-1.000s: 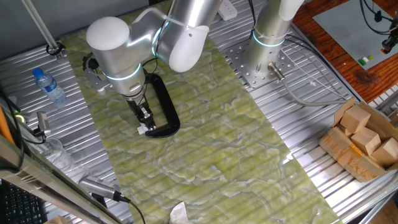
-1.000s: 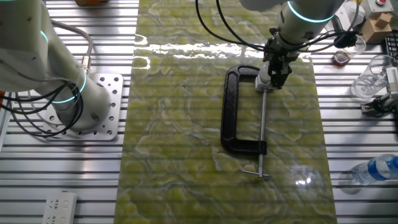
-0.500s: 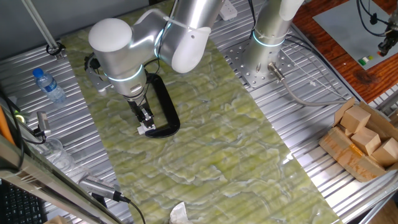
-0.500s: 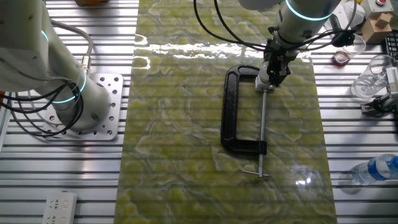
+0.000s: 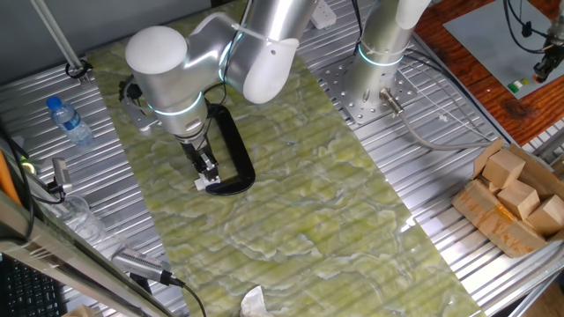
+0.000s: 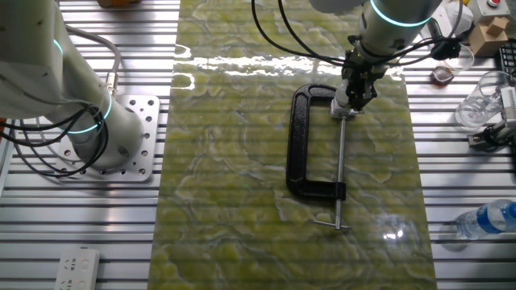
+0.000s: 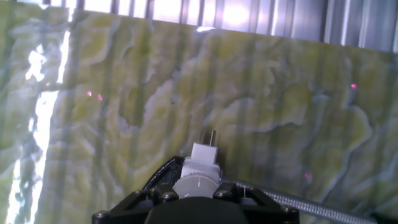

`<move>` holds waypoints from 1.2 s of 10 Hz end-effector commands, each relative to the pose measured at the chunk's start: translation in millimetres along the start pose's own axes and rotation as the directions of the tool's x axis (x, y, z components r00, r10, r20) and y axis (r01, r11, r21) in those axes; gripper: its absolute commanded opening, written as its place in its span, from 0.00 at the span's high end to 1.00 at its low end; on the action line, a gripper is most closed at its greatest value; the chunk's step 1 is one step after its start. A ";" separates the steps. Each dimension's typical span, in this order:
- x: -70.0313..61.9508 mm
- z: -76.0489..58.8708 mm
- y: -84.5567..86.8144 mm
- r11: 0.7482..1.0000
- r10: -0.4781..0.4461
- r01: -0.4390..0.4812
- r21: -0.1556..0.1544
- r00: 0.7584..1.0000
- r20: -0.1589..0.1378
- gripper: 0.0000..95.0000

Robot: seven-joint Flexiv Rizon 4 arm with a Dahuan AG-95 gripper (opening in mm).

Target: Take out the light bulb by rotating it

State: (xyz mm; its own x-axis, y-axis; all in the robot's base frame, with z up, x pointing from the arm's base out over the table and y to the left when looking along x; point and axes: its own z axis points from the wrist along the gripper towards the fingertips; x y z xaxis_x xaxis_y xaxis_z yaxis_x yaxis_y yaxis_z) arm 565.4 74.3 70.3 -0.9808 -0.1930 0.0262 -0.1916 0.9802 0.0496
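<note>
The light bulb [image 7: 196,185] shows in the hand view as a small rounded white cap right between my fingers, seated in a white boxy socket piece [image 7: 204,155] that points away from the camera. My gripper [image 7: 194,191] is shut on the bulb, with a dark finger [image 7: 160,195] pressed against each side. In the fixed views the gripper [image 5: 204,167] [image 6: 352,95] hangs straight down over the upper jaw of the black C-shaped clamp [image 5: 233,150] [image 6: 301,137], which holds the socket piece [image 5: 203,184]. There the fingers hide only part of the bulb.
The clamp's thin screw rod [image 6: 339,169] runs toward the mat's near edge. A second arm's base [image 6: 121,145] stands at the left, a water bottle [image 5: 69,120] and cables beside the mat, and a box of wooden blocks [image 5: 515,198] at the right.
The arm's upper joints shifted very slightly between one second ago and half a second ago. The gripper stays at the same spot on the bulb.
</note>
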 end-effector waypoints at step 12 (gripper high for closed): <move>0.5 -1.2 1.5 0.328 -0.945 0.944 -0.016 0.328 -0.006 1.00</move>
State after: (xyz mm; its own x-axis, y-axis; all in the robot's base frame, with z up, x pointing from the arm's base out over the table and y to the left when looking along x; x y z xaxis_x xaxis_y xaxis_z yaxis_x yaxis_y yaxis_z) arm 564.0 75.1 70.9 -0.3379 -0.9408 -0.0256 -0.9402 0.3362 0.0547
